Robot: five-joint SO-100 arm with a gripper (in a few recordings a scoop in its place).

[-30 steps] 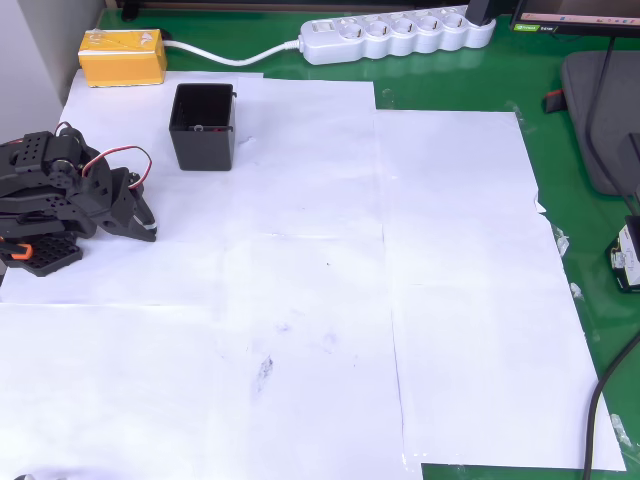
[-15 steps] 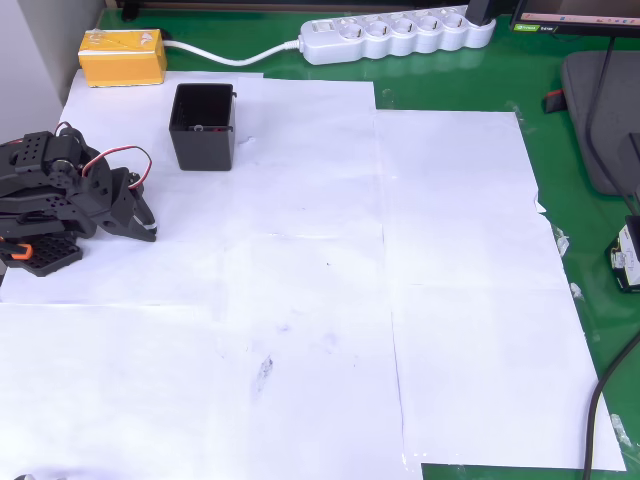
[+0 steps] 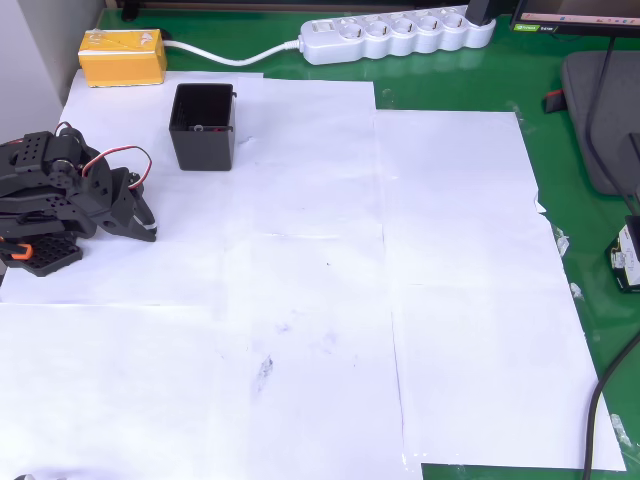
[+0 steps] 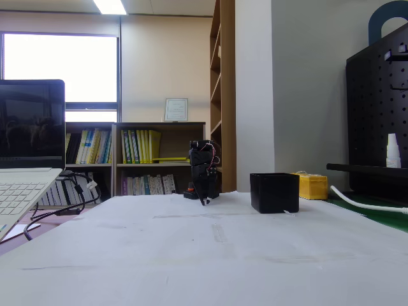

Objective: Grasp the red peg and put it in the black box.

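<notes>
Arm folded at the bench's left edge; black box stood apart from it.

In the overhead view the hand lay low over the white paper, its fingers drawn to a narrow point with nothing seen between them. The black box stood upright, open top up, near the hand and just below the yellow block. A small reddish speck, possibly the red peg, showed inside the box; too small to confirm. The power strip lay along the far edge.
</notes>
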